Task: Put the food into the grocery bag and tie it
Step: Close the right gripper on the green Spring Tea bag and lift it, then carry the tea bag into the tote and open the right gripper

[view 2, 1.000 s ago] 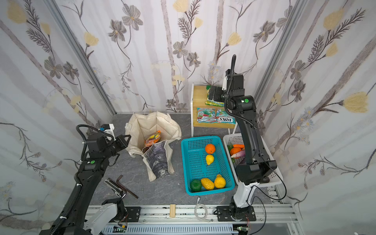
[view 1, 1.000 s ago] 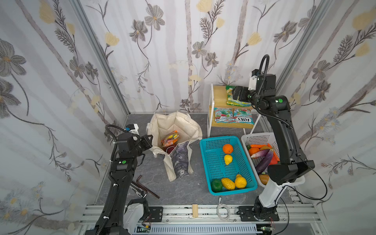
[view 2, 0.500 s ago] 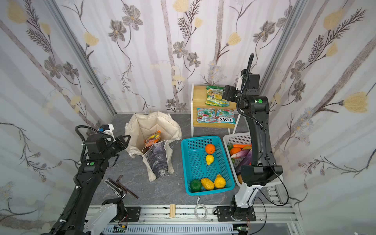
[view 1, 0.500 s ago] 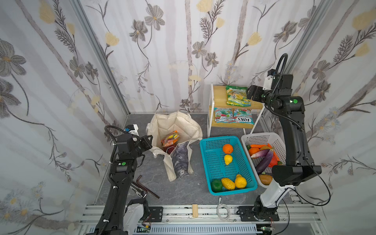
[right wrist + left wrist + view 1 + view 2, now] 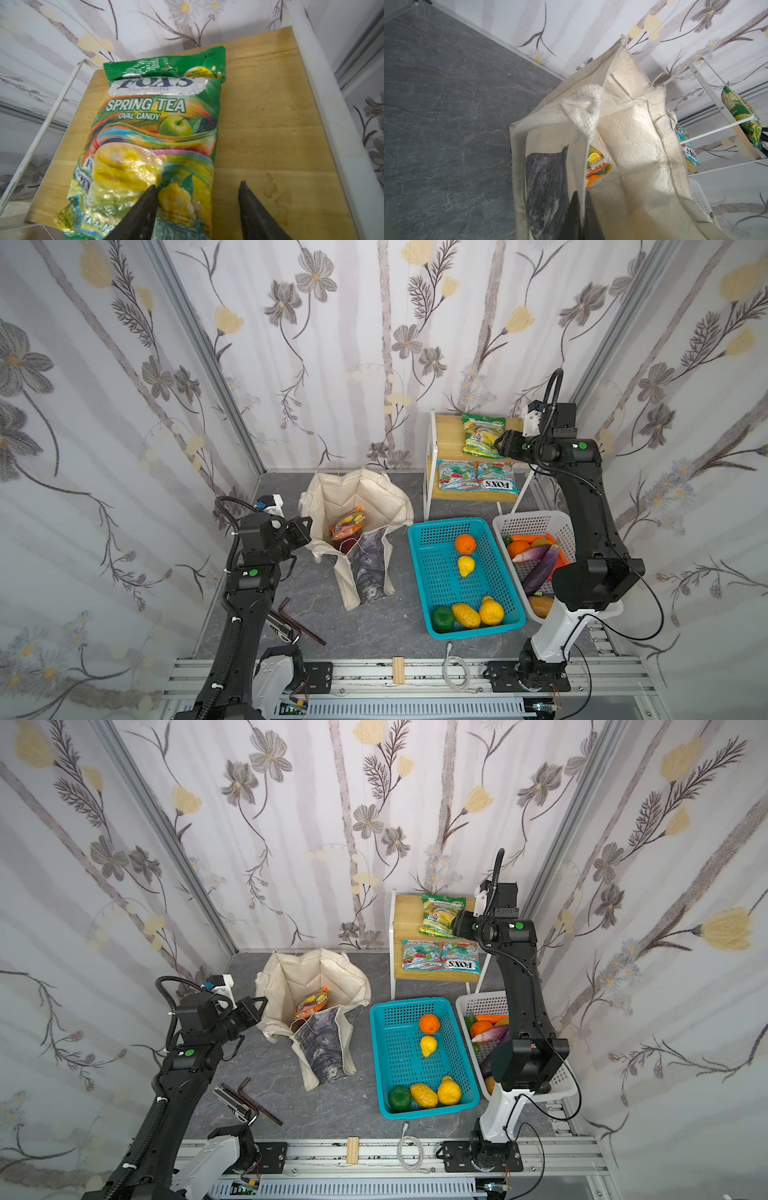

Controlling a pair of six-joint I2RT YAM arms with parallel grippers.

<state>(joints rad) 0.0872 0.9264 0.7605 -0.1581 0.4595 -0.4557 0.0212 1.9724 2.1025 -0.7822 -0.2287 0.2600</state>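
The cream grocery bag stands open on the grey floor, with an orange snack packet inside. My left gripper is shut on the bag's left rim cloth and holds it up. A green snack packet lies on the top board of the wooden shelf. My right gripper is open at its near end. One finger rests on the packet and the other stands over bare wood.
Two teal-red packets lie on the lower shelf. A teal basket holds an orange and yellow fruits. Beside it, under my right arm, a white basket holds an eggplant and carrots. Allen keys lie front left.
My right gripper drew back to the right off the green packet, then came in lower at its near end with its jaws narrowing. The left gripper and the bag have not moved.
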